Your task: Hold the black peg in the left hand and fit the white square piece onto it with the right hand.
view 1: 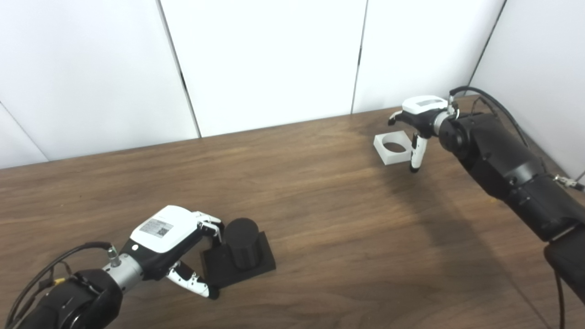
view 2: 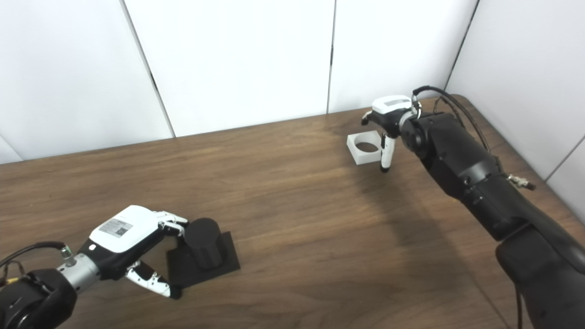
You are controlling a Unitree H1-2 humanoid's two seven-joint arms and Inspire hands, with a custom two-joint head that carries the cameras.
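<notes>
The black peg [view 1: 242, 244] is a short upright cylinder on a flat black square base [view 1: 264, 266], resting on the table near the front left. My left hand [view 1: 169, 237] sits just left of it, partly closed. Its fingers [view 1: 211, 226] reach toward the peg's upper side and its thumb [view 1: 194, 282] lies by the base's front corner. The white square piece [view 1: 396, 159], with a round hole, lies flat at the far right. My right hand [view 1: 422, 114] hovers open at its right edge, thumb [view 1: 417, 155] pointing down beside it and fingers curled behind it.
The wooden table [view 1: 329, 219] runs back to white wall panels [view 1: 265, 59]. Its right edge and far right corner are close to my right arm [view 1: 507, 169]. A cable loops over that arm's wrist.
</notes>
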